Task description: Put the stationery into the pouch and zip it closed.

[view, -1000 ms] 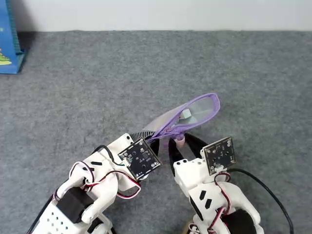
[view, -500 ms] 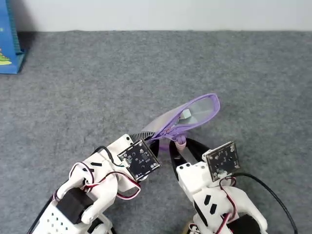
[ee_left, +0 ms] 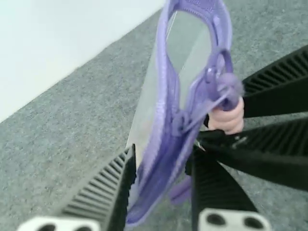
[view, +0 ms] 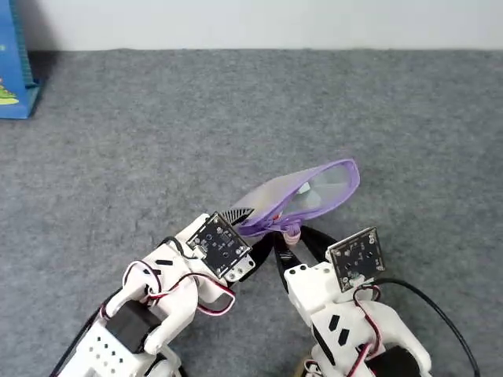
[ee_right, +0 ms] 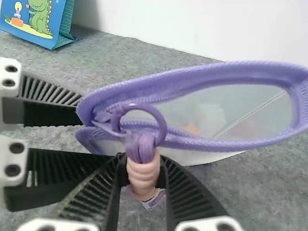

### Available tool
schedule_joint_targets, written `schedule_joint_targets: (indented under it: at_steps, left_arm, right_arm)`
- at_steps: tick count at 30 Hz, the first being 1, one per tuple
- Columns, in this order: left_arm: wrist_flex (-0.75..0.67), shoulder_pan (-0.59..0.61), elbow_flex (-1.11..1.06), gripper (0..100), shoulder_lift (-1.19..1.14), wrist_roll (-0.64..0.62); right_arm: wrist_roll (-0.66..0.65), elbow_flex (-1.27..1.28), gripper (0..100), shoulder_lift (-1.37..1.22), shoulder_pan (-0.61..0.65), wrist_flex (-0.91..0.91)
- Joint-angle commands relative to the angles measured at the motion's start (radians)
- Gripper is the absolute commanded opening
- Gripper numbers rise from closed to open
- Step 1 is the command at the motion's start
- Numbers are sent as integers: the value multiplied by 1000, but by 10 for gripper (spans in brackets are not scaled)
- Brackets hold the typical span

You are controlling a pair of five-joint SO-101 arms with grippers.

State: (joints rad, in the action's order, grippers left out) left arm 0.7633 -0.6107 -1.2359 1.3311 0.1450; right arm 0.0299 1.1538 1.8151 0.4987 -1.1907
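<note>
A purple-edged pouch [view: 318, 191] with clear walls hangs above the grey mat, its mouth gaping. My left gripper [view: 250, 225] is part open around the pouch's near end [ee_left: 159, 144], fingers on either side of it. My right gripper [view: 291, 238] is shut on the pink ribbed zipper pull [ee_right: 142, 175], which hangs from a purple ring on the slider. That pull [ee_left: 227, 117] also sits beside the pouch [ee_left: 187, 53] in the left wrist view. Pale and orange items [ee_right: 202, 119] show faintly through the pouch wall [ee_right: 250, 108]. The left gripper's fingers [ee_right: 48, 103] lie just beyond the pull.
A blue box with a dinosaur picture [view: 12, 67] stands at the far left edge by the white wall, also seen as the blue box [ee_right: 38, 19] behind the pouch. Grey mat [view: 157, 133] stretches open beyond the pouch.
The right gripper drew back a little with the zipper pull. The left arm shifted forward, and the pouch swung slightly right and turned.
</note>
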Motion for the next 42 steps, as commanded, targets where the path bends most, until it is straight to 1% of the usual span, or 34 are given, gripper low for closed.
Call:
schedule_joint_targets:
  at_steps: [1, 3, 5, 8, 13, 21, 24, 30, 36, 42]
  left_arm:
    - [-37, -3, 18, 99, 12, -9]
    - [-37, -3, 21, 52, 12, -9]
    - [-29, -3, 30, 13, 12, 2]
    - [20, -5, 50, 12, 12, 58]
    - [149, -3, 136, 11, 12, 68]
    - [172, 3, 150, 9, 12, 68]
    - [173, 3, 150, 9, 12, 68]
    - [175, 3, 151, 9, 12, 68]
    - [189, 3, 153, 9, 46, 69]
    - [252, 3, 154, 9, 163, 69]
  right_arm:
    - [-11, -64, 8, -1, -13, -7]
    - [-12, -64, 8, -1, -16, -7]
    - [-40, -64, 8, -1, -47, -4]
    - [-57, -66, 8, -1, -139, 25]
    - [-107, -64, 8, -1, -283, 88]
    - [-189, -44, 7, -1, -530, 219]
    - [-235, 29, 7, -1, -622, 303]
    - [-310, 238, 7, -1, -786, 559]
    - [-371, 315, 7, -1, -874, 677]
    - [-384, 318, 7, -1, -895, 680]
